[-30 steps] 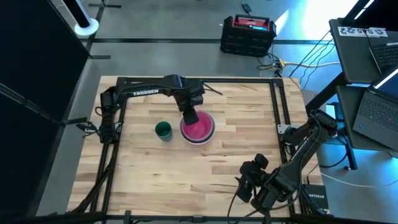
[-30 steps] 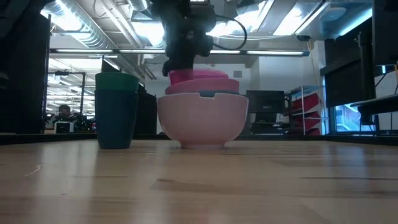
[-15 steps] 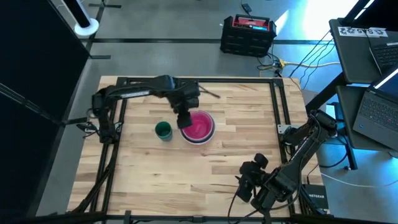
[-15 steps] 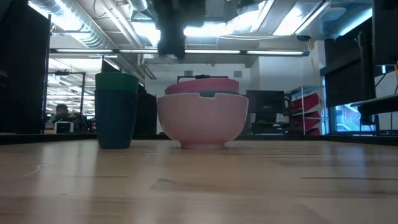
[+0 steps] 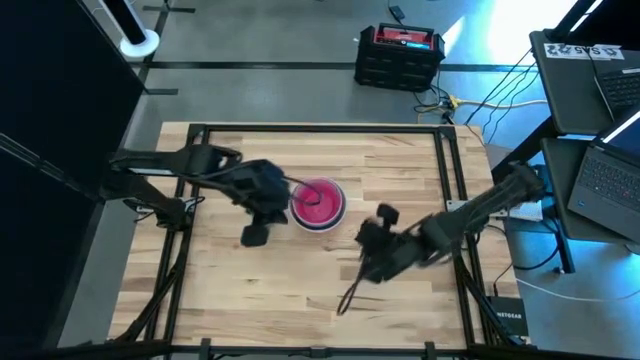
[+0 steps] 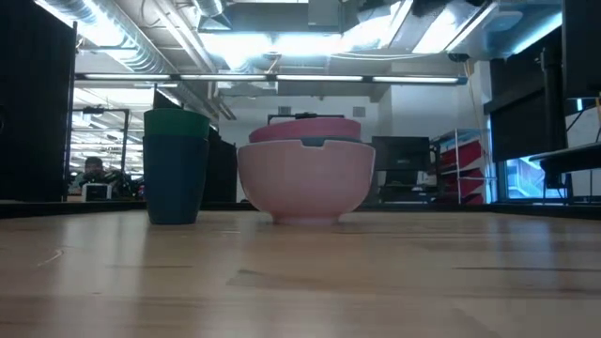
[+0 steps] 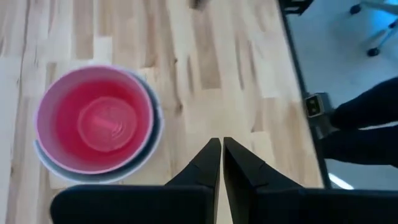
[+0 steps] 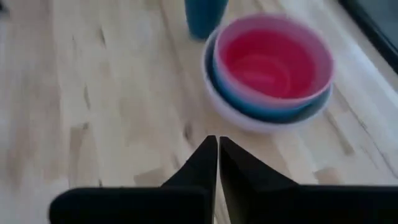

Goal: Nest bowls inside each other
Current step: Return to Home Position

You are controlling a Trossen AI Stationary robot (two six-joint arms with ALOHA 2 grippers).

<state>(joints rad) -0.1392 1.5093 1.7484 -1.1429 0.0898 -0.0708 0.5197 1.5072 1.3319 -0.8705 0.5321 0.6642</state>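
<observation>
The bowls point(image 5: 318, 203) stand nested in one stack at the table's middle; the magenta one is innermost, inside a pink rim, a blue bowl and a pale outer bowl point(image 8: 270, 62). The low view shows the stack point(image 6: 305, 178) resting on its base. My left gripper point(image 5: 257, 235) hangs shut above the table to the left of the stack and nearer the front; its fingers point(image 7: 221, 152) are closed on nothing. My right gripper point(image 5: 368, 255) hovers right of the stack, also nearer the front, shut and empty point(image 8: 217, 146). Neither shows in the low view.
A small green cup point(image 6: 176, 164) stands upright just left of the stack point(image 8: 205, 15); my left arm hides it in the high view. Black rails point(image 5: 455, 170) run along the table's sides. Bare wood point(image 5: 300, 290) lies toward the front edge.
My left gripper has let go of the magenta bowl, which has dropped from above the rim down into the stack. It has then risen and swung toward the table's left and near edge. My right gripper has come from the near right corner toward the stack.
</observation>
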